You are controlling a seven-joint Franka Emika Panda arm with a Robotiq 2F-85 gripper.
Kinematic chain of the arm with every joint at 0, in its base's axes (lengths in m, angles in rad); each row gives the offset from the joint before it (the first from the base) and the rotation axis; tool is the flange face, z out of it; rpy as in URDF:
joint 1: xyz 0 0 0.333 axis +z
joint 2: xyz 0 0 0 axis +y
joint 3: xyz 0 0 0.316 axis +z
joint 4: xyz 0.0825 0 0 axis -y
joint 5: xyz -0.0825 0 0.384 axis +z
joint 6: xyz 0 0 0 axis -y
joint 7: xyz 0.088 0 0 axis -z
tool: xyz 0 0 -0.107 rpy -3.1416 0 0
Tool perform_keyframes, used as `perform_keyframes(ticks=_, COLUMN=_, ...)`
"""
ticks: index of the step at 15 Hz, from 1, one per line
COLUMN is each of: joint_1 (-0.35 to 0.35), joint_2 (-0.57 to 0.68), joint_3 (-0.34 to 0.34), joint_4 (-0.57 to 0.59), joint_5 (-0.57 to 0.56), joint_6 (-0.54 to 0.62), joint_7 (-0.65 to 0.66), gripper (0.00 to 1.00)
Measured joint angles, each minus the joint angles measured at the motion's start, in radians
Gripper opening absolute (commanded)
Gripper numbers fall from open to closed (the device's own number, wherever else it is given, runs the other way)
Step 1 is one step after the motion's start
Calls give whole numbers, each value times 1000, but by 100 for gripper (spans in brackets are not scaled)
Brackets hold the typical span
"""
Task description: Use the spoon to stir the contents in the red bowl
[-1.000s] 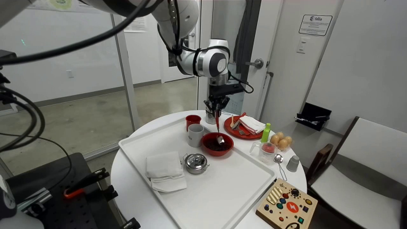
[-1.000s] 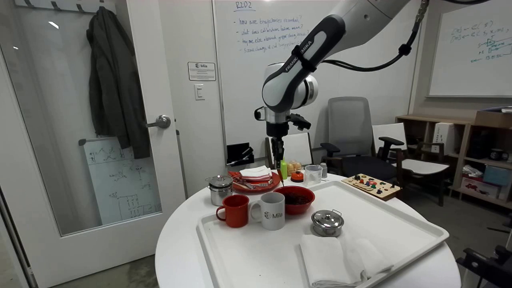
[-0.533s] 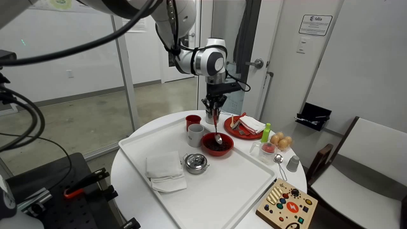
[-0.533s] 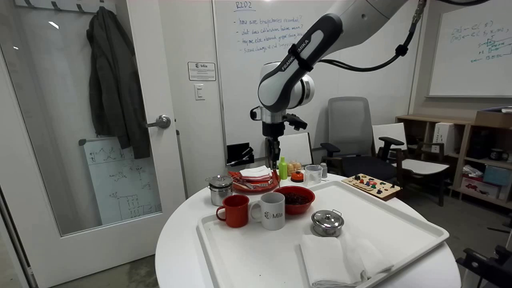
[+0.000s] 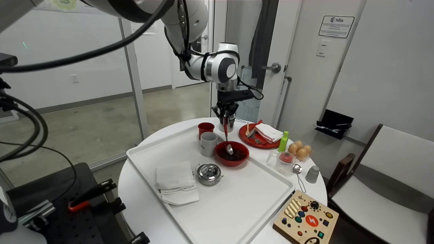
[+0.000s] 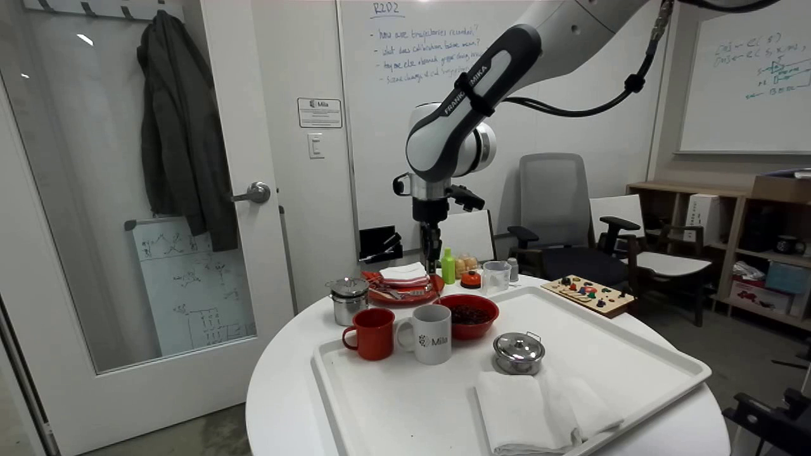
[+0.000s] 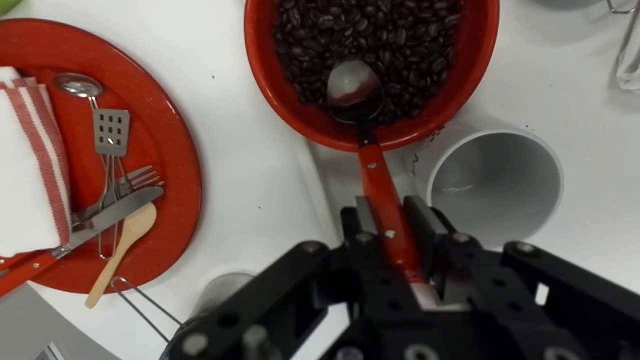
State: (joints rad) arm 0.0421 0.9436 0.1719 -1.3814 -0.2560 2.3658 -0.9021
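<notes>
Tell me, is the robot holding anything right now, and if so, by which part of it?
Yes, the spoon: the gripper has it by the red handle, toward the end away from the metal head.

Gripper (image 7: 392,215): 2 fingers clamped about the red handle of 1 metal-headed spoon (image 7: 381,185). Red bowl (image 7: 272,75): 1, cropped at top, holding dark beans (image 7: 410,55); spoon head over them, contact unclear. Pale mug (image 7: 500,190): 1, just beside the bowl. Red plate (image 7: 167,150): 1, bearing 1 striped cloth (image 7: 30,170), 1 slotted turner (image 7: 115,150), 1 fork (image 7: 131,181), 1 knife (image 7: 87,234), 1 wooden spoon (image 7: 131,234).
</notes>
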Motion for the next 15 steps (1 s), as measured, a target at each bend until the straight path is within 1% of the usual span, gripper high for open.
perform_keyframes(ticks=7, joint_1=1, joint_2=-21, joint_3=3, joint_4=-53, joint_5=0, joint_6=8, joint_7=29, gripper=14)
perform_keyframes(ticks=15, joint_1=-5, joint_2=-116, joint_3=-41, joint_4=-165, joint_5=0, joint_6=16, joint_7=105, gripper=14)
